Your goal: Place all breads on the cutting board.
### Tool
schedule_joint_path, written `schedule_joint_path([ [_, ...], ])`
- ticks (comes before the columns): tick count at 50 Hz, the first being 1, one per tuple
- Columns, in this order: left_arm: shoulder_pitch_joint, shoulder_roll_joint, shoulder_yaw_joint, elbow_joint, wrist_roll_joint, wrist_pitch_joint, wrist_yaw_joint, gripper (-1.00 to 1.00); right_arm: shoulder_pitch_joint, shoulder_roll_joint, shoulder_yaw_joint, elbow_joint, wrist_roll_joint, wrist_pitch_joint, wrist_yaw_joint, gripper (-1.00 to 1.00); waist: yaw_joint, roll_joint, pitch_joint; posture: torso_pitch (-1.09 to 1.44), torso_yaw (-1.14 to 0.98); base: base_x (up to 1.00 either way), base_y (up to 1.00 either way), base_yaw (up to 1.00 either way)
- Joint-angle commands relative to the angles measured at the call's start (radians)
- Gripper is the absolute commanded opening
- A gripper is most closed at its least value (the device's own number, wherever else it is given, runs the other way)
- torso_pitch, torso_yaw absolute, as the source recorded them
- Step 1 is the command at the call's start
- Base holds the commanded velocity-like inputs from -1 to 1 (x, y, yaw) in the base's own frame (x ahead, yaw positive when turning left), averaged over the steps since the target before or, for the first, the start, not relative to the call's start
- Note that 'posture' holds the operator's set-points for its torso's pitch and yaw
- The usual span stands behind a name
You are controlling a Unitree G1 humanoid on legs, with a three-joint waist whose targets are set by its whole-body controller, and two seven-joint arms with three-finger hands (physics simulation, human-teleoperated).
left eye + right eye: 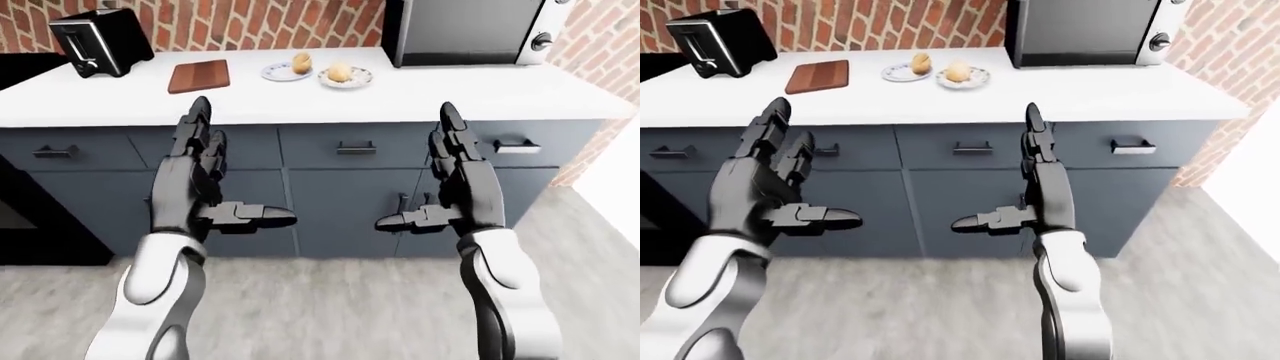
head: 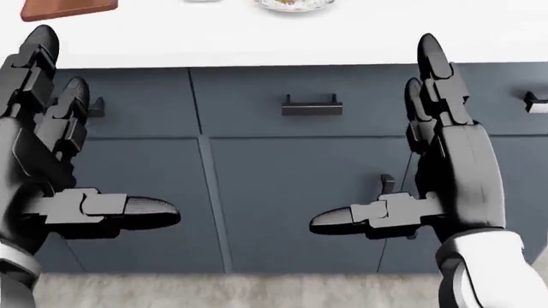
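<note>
We stand short of the counter [image 1: 420,94]. Left hand [image 1: 205,176] and right hand [image 1: 450,187] are raised, fingers spread, holding nothing, likely readied for reaching. Two breads [image 1: 301,61] [image 1: 339,72] sit on separate plates, right of the bare cutting board [image 1: 199,76], near the microwave [image 1: 100,41].

I see a white counter [image 1: 420,94] over dark blue-grey cabinets [image 1: 330,202], a red brick wall [image 1: 250,22], a brown cutting board [image 1: 198,76], golden breads [image 1: 339,72] on pale plates, a black toaster [image 1: 100,41]. Each robot hand [image 1: 215,180] is black.
</note>
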Motion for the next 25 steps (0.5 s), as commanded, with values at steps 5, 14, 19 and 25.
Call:
schedule_joint_path([
  [5, -0.022, 0.01, 0.008, -0.028, 0.001, -0.014, 0.005, 1.0, -0.025, 0.003, 0.007, -0.032, -0.004, -0.019, 0.008, 1.0, -0.009, 0.07, -0.034, 0.0, 0.0, 0.46, 0.24, 0.0],
  [14, -0.054, 0.01, -0.006, -0.051, 0.002, 0.029, 0.017, 1.0, -0.036, -0.001, -0.001, -0.053, 0.001, 0.0, 0.017, 1.0, 0.021, 0.03, -0.002, 0.0, 0.0, 0.49, 0.22, 0.0],
  [19, -0.065, 0.006, -0.008, -0.066, 0.0, 0.05, 0.022, 1.0, -0.027, -0.002, -0.003, -0.053, 0.004, -0.008, 0.021, 1.0, 0.037, -0.002, -0.022, 0.0, 0.0, 0.54, 0.15, 0.0],
  [25, -0.076, 0.004, 0.001, -0.081, -0.016, 0.074, 0.027, 1.0, -0.026, -0.002, -0.004, -0.063, 0.007, -0.002, 0.019, 1.0, 0.026, -0.053, 0.012, 0.0, 0.0, 0.54, 0.15, 0.0],
])
